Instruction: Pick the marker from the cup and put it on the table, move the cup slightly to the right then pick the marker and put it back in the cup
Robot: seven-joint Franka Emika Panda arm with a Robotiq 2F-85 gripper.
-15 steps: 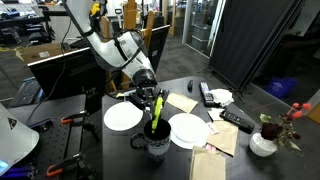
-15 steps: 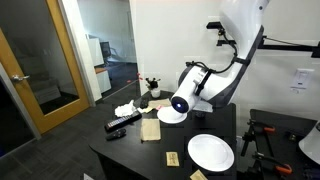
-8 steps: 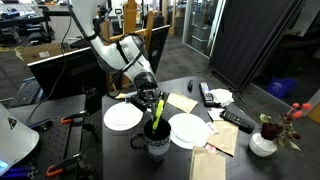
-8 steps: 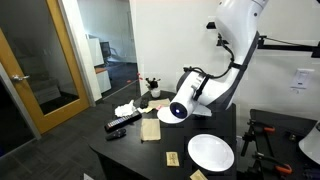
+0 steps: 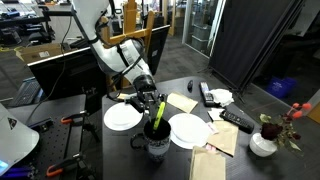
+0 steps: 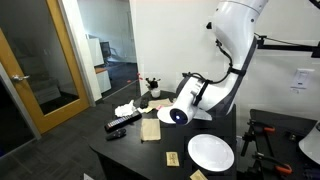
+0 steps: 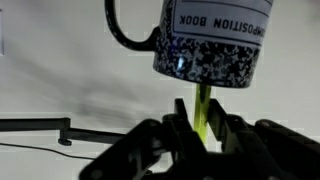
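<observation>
The dark table (image 5: 182,88) carries white plates (image 5: 123,117), the cup (image 5: 157,147), a remote (image 5: 236,120) and a vase (image 5: 263,144).

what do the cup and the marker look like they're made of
Cup: probably glazed ceramic. The sign is a glossy highlight on its black-and-white speckled print.
Marker: likely plastic. It has a smooth, evenly bright yellow-green barrel, but the wrist view is too blurred to judge the sheen.

You're in an office-style lab. In an exterior view, a monitor (image 5: 60,65) and cardboard boxes (image 5: 38,52) stand well behind the fingers (image 7: 177,130), and a dark curtain (image 5: 250,40) hangs off to their side. Remote controls (image 5: 237,120) lie near the fingers. Beyond them, a wood-framed glass door (image 6: 35,80) and a light-switch plate (image 6: 303,78) on a white wall (image 6: 170,40).
</observation>
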